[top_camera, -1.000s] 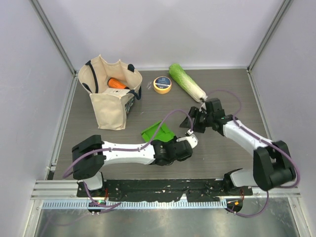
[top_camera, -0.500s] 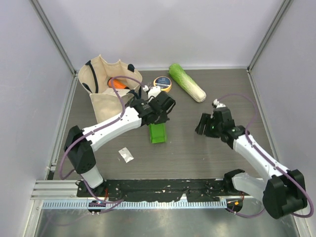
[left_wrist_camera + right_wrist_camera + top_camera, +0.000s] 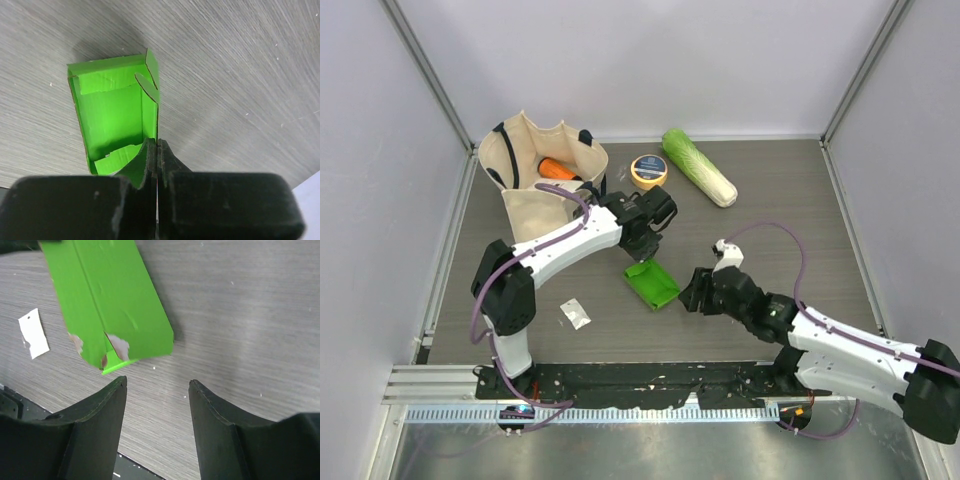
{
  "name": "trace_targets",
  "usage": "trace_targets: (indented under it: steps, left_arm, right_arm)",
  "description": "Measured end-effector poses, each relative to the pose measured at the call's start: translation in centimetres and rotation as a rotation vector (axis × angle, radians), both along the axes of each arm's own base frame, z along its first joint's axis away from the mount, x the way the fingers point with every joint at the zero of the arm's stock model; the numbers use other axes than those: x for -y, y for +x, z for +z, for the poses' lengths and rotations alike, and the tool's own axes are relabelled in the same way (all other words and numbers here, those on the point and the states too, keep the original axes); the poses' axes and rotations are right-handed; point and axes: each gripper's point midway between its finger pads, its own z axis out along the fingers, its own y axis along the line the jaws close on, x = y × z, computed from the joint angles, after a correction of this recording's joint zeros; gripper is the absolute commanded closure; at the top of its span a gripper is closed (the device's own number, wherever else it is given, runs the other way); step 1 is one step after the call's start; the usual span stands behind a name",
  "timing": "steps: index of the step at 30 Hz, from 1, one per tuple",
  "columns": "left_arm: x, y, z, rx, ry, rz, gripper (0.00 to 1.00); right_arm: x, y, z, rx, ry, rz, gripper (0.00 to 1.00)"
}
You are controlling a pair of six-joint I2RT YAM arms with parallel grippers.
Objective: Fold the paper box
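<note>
Standing by the table, I saw the paper box point(image 3: 652, 284) held above the middle of the wooden top, between the 2 arms. It was partly formed: in the left wrist view it point(image 3: 117, 117) showed as an open tray with its walls up and small flaps tucked inside. The left gripper point(image 3: 157, 147) was pinched together on the top edge of 1 long wall, holding the box up. From above, that gripper point(image 3: 640, 255) reached the box's far end.

The right gripper point(image 3: 692, 292) sat just beside the box's near right corner, not touching it. Its own camera showed its fingers point(image 3: 107, 405) spread apart, with the box's smooth outer face point(image 3: 110, 305) and a small tab at its end just ahead of them. A white scrap point(image 3: 575, 314) lay off to the left.

I judged the step in hand to be closing up an end. The next move would call for the right fingers to catch that loose tab and press it home, gently, because thin card would buckle or slide against the left hold.
</note>
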Motion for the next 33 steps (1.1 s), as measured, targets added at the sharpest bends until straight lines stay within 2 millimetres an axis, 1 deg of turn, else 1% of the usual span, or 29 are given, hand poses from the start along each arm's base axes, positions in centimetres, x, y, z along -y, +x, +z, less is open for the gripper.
trace_targets:
  steps: [1, 3, 4, 6, 7, 9, 10, 11, 12, 14, 16, 19, 21, 23, 24, 26, 27, 30, 31, 32, 33]
  left_arm:
    - [0.0, 0.0, -0.1, -0.002, -0.004, 0.019, 1.00]
    - [0.1, 0.1, 0.0, -0.002, -0.019, 0.059, 0.88]
    - [0.1, 0.2, 0.0, -0.003, -0.026, 0.075, 0.76]
    - [0.1, 0.2, 0.1, -0.005, -0.030, 0.086, 0.64]
    - [0.1, 0.2, 0.0, -0.007, -0.032, 0.094, 0.49]
    - [-0.1, 0.2, 0.0, -0.005, -0.027, 0.102, 0.35]
    - [-0.2, 0.2, 0.1, -0.001, -0.023, 0.103, 0.24]
    - [-0.3, 0.3, 0.2, 0.004, -0.019, 0.099, 0.20]
    - [-0.4, 0.3, 0.4, 0.015, -0.015, 0.092, 0.11]
    - [-1.1, 0.3, 1.5, 0.053, -0.011, 0.070, 0.00]
    - [-2.2, 0.1, 3.1, 0.111, -0.008, 0.041, 0.00]
    - [-4.8, -0.9, 6.2, 0.243, -0.026, -0.046, 0.00]
    - [-6.7, -2.2, 7.9, 0.363, -0.052, -0.147, 0.00]
    - [-8.0, -3.4, 8.8, 0.483, -0.088, -0.241, 0.00]
    - [-8.7, -4.1, 8.7, 0.529, -0.093, -0.293, 0.03]
    - [-9.4, -5.2, 7.5, 0.586, -0.084, -0.401, 0.12]
    - [-9.5, -5.6, 6.8, 0.599, -0.073, -0.448, 0.22]
    - [-8.6, -5.6, 4.1, 0.570, -0.012, -0.596, 0.44]
    - [-8.1, -5.3, 3.1, 0.548, 0.005, -0.634, 0.48]
    - [-7.7, -5.0, 2.2, 0.525, 0.018, -0.665, 0.55]
    - [-7.1, -4.8, 0.3, 0.480, 0.036, -0.710, 0.57]
  right_arm:
    - [-0.1, -0.4, -0.4, 0.000, 0.004, -0.008, 0.43]
    - [0.0, -1.0, -1.2, -0.002, 0.015, -0.042, 0.43]
    - [0.1, -1.0, -1.4, -0.003, 0.021, -0.061, 0.43]
    - [0.1, -0.8, -1.5, 0.000, 0.038, -0.099, 0.42]
    - [0.0, -0.7, -1.4, 0.005, 0.049, -0.113, 0.41]
    - [-0.3, -0.3, -1.2, 0.018, 0.058, -0.124, 0.40]
    - [-0.4, -0.2, -1.3, 0.022, 0.053, -0.128, 0.39]
    - [-0.3, 0.0, -1.5, 0.027, 0.039, -0.134, 0.39]
    - [-0.2, 0.1, -1.7, 0.031, 0.024, -0.140, 0.39]
    - [-0.1, 0.5, -1.7, 0.039, 0.004, -0.153, 0.39]
    - [-0.2, 1.1, -1.1, 0.056, -0.009, -0.168, 0.39]
    - [-0.4, 2.4, 0.2, 0.085, -0.016, -0.190, 0.39]
    - [-0.4, 3.2, 0.7, 0.098, -0.033, -0.198, 0.39]
    - [-0.1, 3.8, 0.6, 0.103, -0.058, -0.202, 0.39]
    - [0.3, 4.1, 0.4, 0.106, -0.076, -0.204, 0.39]
    - [1.0, 4.8, 0.1, 0.106, -0.103, -0.200, 0.39]
    - [1.2, 5.1, 0.1, 0.114, -0.113, -0.190, 0.39]
    - [1.3, 6.6, 0.5, 0.154, -0.120, -0.152, 0.39]
    - [1.3, 7.1, 0.6, 0.166, -0.129, -0.133, 0.39]
    - [1.3, 7.6, 0.6, 0.174, -0.143, -0.112, 0.39]
    - [1.1, 8.0, 0.7, 0.179, -0.155, -0.088, 0.39]
